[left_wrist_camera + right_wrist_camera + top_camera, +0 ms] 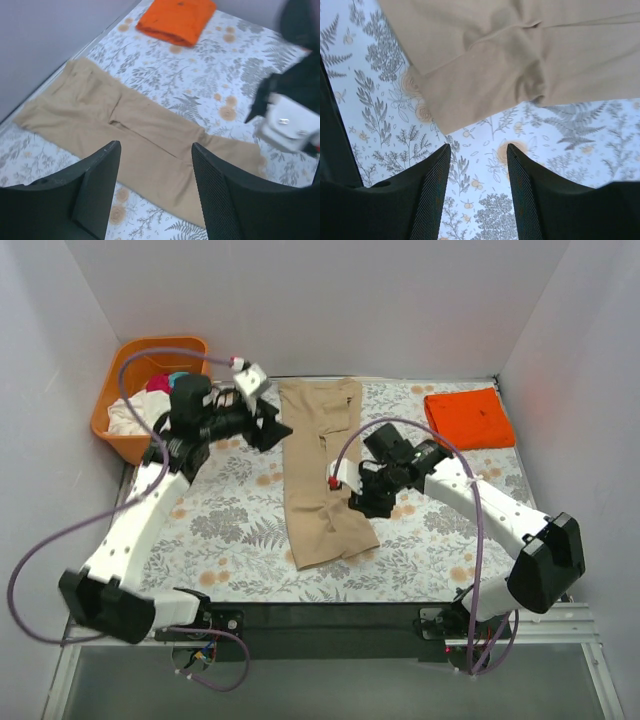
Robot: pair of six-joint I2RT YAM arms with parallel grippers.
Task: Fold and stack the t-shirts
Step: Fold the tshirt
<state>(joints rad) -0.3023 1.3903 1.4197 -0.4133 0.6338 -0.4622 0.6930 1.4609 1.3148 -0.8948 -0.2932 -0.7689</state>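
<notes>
**Both grippers spread, nothing held**

The tan-beige pair of trousers (pixel 320 475) lies as a long folded strip at frame centre; the left gripper (pixel 156 147) hovers over it, fingers apart and empty; the right gripper (pixel 478 147) likewise, by its right edge; the folded orange t-shirt (pixel 468 418) sits upper right; the orange basket (pixel 120 365), upper left, seemingly holds more shirts.

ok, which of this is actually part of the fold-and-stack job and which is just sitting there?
Job:
- tan garment, spread mid-table
- folded orange shirt, far right corner
- white cloth and magenta cloth, waiting in the basket

Just there:
- orange basket itself
- floral table cover
</notes>
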